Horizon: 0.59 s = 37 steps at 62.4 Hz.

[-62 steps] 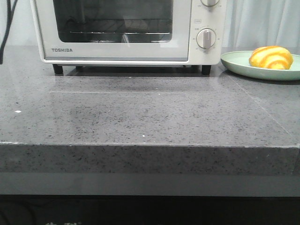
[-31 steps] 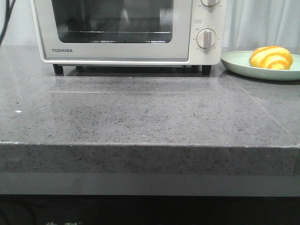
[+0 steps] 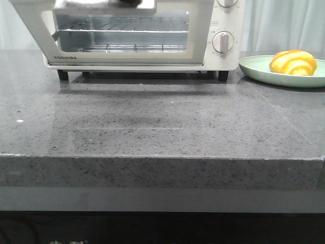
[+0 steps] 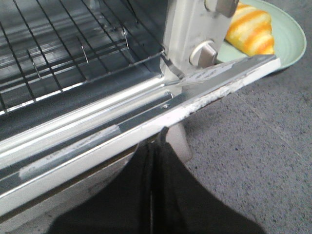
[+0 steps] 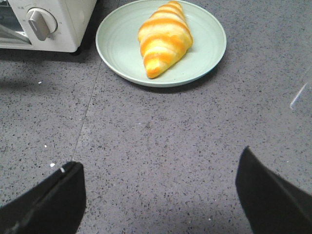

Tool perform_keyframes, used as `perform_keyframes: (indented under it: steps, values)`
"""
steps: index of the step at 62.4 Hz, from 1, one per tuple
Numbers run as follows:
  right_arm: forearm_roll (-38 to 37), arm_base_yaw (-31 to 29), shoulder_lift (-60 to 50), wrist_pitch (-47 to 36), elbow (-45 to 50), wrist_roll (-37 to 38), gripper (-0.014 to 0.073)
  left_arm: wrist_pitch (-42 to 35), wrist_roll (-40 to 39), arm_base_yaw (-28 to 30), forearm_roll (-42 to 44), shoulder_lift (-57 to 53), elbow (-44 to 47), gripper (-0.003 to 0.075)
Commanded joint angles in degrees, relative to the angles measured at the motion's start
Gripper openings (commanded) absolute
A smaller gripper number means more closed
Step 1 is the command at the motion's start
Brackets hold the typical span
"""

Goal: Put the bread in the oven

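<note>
The bread, a glossy orange roll with pale yellow stripes, lies on a pale green plate to the right of the cream-white oven. The oven door is tilted partly open, and the wire rack shows inside. My left gripper is shut, with its fingertips against the door's top edge by the handle; in the front view it is a dark shape at the door's top. My right gripper is open and empty above the counter, short of the bread.
The oven's knobs sit on its right panel, next to the plate. The grey speckled counter stretches from the oven to its front edge. A pale curtain hangs behind the plate.
The oven door was closed and has swung open towards the front, exposing the rack. The bread and the plate have not moved.
</note>
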Motion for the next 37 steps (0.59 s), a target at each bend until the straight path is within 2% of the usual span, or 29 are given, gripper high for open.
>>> perform_keyframes:
  steps: [1,13,24,37]
  values:
    - [-0.09,-0.35,0.22,-3.58,-2.06,-0.34,0.0634,-2.78,0.05,-0.14,-0.6,-4.26,2.22,-0.0018]
    - [-0.09,-0.35,0.22,-3.52,-2.06,-0.34,0.0634,-4.22,0.05,-1.52,-0.6,-9.62,9.37,-0.0018]
    - [-0.09,-0.35,0.22,-3.1,-2.06,-0.34,0.0634,-4.11,0.05,-1.28,-0.6,-13.84,11.8,-0.0018]
    - [-0.09,-0.35,1.21,-0.88,-2.06,0.35,0.0634,-0.98,-0.32,3.62,-0.6,-22.78,14.5,-0.0018]
